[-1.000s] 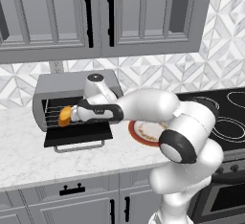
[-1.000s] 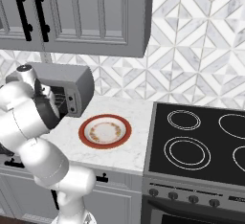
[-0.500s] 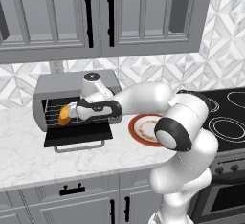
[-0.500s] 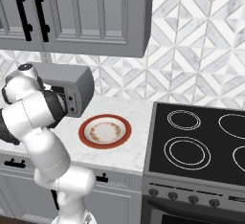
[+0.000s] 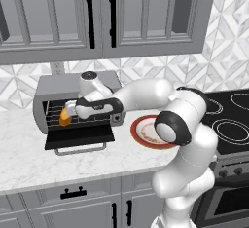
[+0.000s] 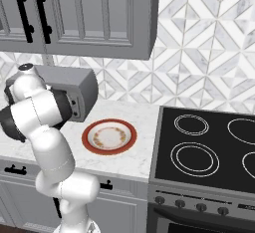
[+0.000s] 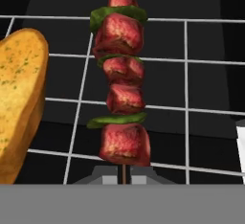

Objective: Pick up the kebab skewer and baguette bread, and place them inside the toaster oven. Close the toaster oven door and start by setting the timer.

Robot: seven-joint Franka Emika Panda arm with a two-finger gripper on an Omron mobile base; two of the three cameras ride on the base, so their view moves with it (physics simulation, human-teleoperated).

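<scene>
One kebab skewer (image 7: 121,88) (five meat chunks), one baguette bread (image 7: 19,98), wire rack (image 7: 186,108)

Where things sit on my counter

The toaster oven (image 5: 78,103) stands at the back of the counter (image 5: 29,159) under the wall cabinets (image 5: 102,17), its door (image 5: 79,137) folded down flat toward me. My gripper (image 5: 69,110) reaches in over the door, with the baguette bread (image 5: 64,118) just to its left on the wire rack (image 7: 191,89). On the hand camera the kebab skewer (image 7: 122,89) sits above the rack, right of the baguette (whether they touch I can't tell). The plate (image 6: 109,136) lies between oven and stove (image 6: 209,147).
</scene>
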